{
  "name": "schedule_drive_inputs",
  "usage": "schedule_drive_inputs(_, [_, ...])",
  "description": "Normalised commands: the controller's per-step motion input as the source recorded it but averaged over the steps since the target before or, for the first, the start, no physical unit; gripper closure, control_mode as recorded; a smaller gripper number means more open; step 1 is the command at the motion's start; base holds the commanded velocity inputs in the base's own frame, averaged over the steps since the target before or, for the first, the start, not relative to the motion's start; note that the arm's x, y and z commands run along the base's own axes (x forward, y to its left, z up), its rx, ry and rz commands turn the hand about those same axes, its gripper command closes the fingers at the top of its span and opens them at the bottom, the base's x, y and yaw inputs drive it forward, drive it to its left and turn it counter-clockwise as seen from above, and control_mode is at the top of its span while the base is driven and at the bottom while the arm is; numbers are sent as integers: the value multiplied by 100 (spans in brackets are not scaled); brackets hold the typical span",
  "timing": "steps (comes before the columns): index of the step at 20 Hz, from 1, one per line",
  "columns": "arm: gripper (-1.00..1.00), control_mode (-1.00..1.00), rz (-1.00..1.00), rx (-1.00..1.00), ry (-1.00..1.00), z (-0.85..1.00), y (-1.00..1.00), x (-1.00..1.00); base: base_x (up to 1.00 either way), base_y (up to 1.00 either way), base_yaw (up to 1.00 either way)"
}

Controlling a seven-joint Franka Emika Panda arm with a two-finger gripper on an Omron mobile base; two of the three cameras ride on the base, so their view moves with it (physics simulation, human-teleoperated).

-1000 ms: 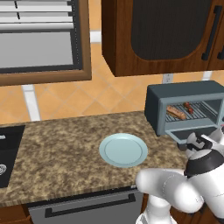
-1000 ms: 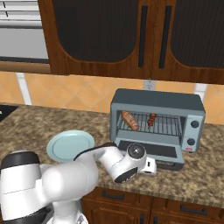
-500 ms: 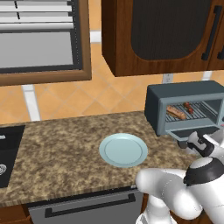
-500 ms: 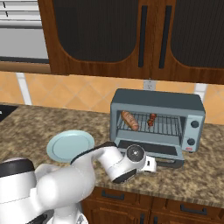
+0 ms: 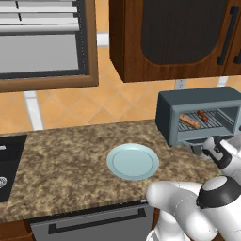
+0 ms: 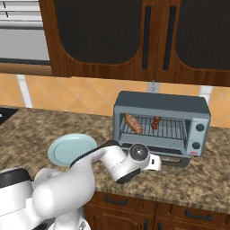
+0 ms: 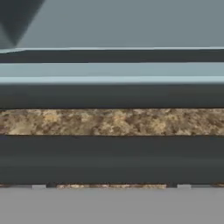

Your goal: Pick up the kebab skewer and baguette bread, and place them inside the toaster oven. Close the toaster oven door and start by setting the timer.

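Observation:
The slate-blue toaster oven [image 5: 197, 106] [image 6: 161, 104] stands on the counter with its door [image 6: 177, 161] partly raised. On its rack lie the tan baguette bread [image 5: 189, 121] [image 6: 133, 123] and, to its right, the short kebab skewer [image 5: 203, 116] [image 6: 156, 122]. My gripper [image 5: 208, 148] [image 6: 157, 162] [image 7: 111, 186] is low at the front edge of the door, pointing at the oven. Its jaws stand wide open and hold nothing. In the hand view a dark horizontal bar [image 7: 112, 158], seemingly the door handle, crosses close in front of the fingertips.
A bare pale blue plate [image 5: 132, 161] [image 6: 71, 148] lies on the granite counter [image 5: 66, 164] left of the oven. Dark wooden wall cabinets [image 6: 134, 36] hang above. A dark sink edge [image 5: 7, 164] sits at the far left.
My hand has moved up a little, lifting the door's front edge. The arm's elbow has sunk a little. The jaws remain wide open.

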Motion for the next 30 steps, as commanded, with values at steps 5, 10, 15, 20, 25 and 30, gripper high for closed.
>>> schedule_drive_inputs(5, [-100,-100,0,0,0,48,13,60,0,0,0])
schedule_drive_inputs(10, [-100,-100,0,0,-7,22,33,62,0,0,0])
schedule_drive_inputs(15, [-100,-100,0,0,-8,13,41,60,0,0,0])
schedule_drive_inputs(20, [-100,-100,0,0,0,1,31,39,0,0,0])
schedule_drive_inputs(25, [-100,-100,0,0,0,9,32,74,0,0,0])
schedule_drive_inputs(30, [-100,-100,0,0,-5,12,40,73,0,0,0])
